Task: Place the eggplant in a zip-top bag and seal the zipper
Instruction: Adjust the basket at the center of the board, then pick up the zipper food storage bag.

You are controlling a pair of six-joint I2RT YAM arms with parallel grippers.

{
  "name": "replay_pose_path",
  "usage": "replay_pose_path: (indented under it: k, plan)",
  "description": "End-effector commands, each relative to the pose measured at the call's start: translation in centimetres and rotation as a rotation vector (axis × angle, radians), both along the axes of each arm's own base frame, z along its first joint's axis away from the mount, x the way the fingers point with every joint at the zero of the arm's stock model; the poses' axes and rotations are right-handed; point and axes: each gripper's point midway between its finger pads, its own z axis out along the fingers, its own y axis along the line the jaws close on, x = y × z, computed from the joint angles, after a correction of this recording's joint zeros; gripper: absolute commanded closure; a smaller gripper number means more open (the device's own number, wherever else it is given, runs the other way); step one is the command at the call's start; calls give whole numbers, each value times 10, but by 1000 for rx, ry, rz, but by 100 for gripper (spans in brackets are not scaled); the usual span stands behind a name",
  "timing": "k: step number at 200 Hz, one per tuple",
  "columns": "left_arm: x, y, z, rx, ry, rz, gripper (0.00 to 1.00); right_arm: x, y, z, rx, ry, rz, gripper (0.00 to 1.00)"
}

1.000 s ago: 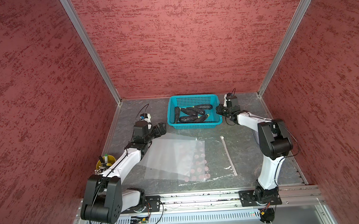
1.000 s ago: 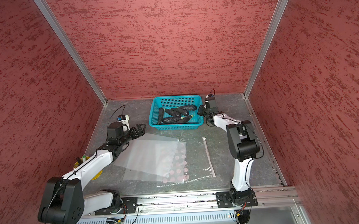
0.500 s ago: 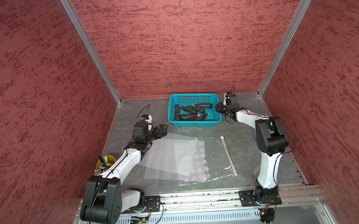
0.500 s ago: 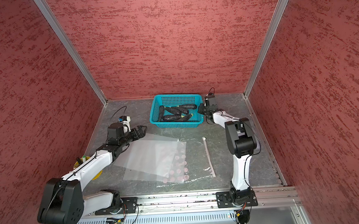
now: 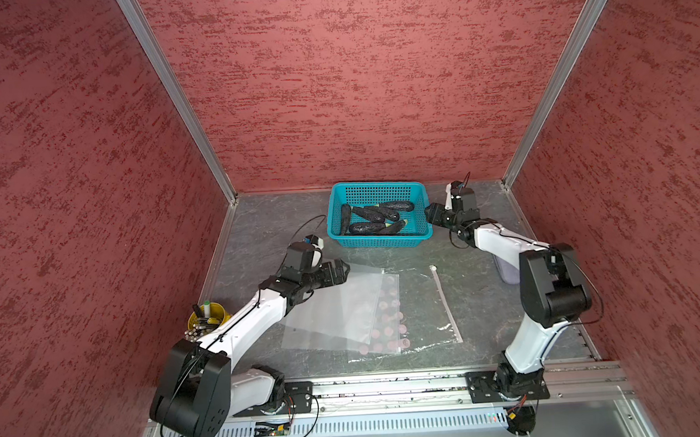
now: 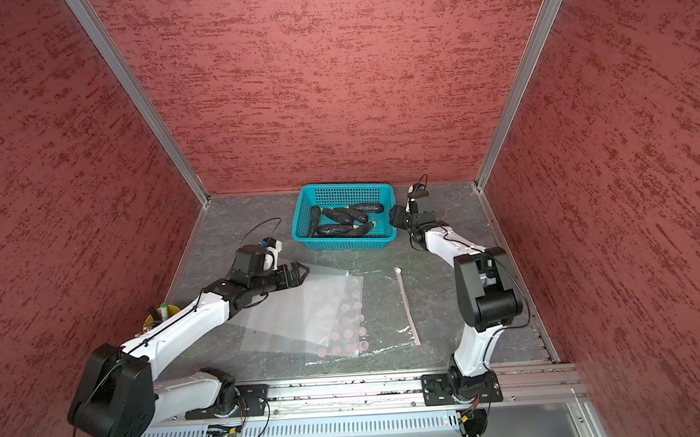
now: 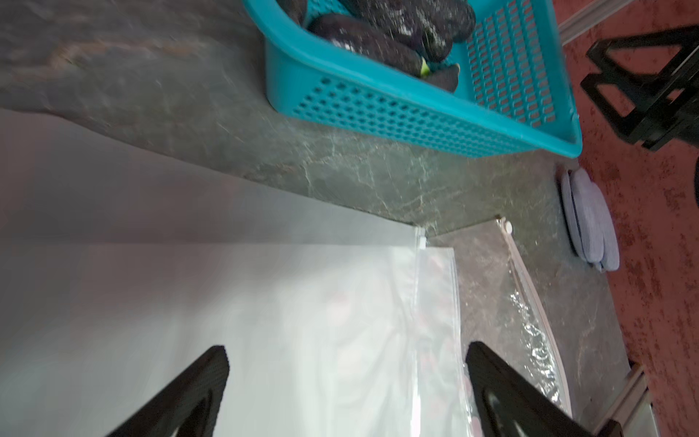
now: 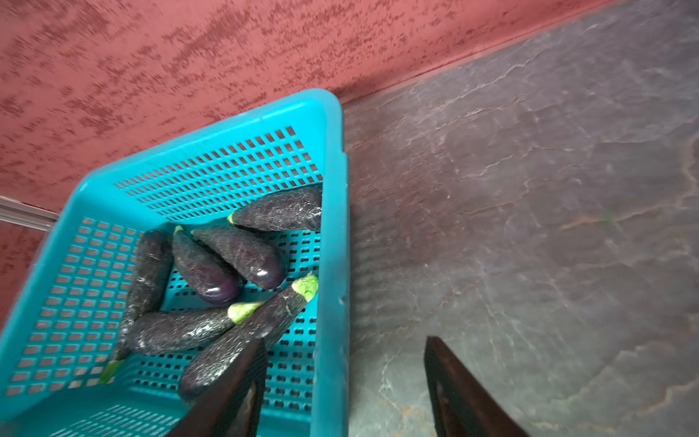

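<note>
Several dark purple eggplants [image 5: 371, 220] [image 8: 242, 340] lie in a teal basket [image 5: 377, 184] [image 6: 346, 185] at the back of the table. Clear zip-top bags [image 5: 337, 307] [image 6: 300, 310] lie flat mid-table, and one white zipper strip [image 5: 445, 301] lies on their right. My left gripper [image 5: 343, 270] [image 7: 346, 350] hovers open over the top bag's far edge, holding nothing. My right gripper [image 5: 429, 214] [image 8: 344, 342] is open astride the basket's right wall [image 8: 333, 265]. One finger is inside, next to an eggplant, and the other is outside over the table.
A yellow cup of pens [image 5: 206, 315] stands at the left wall beside my left arm. A pale purple-grey object [image 5: 506, 274] [image 7: 590, 219] lies by the right arm. Red walls enclose three sides, and a metal rail [image 5: 392, 385] runs along the front.
My right gripper's jaws have spread apart at the basket's right wall, and that arm's elbow shifted a little. The left arm has moved sideways and lower; the bags have stayed put.
</note>
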Motion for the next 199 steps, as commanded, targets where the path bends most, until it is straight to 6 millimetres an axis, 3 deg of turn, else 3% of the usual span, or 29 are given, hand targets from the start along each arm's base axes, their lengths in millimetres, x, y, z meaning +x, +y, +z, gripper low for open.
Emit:
replay_pose_path:
  k: [1, 62, 114, 154, 199]
  plan:
    - [-18, -15, -6, 46, 68, -38, 0, -11, -8, 7, -14, -41, -21, 31]
    - [-55, -53, -35, 92, 187, -137, 2, -51, -5, -4, 63, -55, -2, 30]
    - [-60, -82, -52, 148, 231, -226, 7, -78, 4, -12, 108, -60, 24, 29]
    - [-59, -79, -82, 229, 275, -228, 11, -90, 16, -22, 121, -45, 54, 27]
    - [-62, -75, -102, 341, 304, -243, 15, -96, 33, -33, 122, -23, 85, 27]
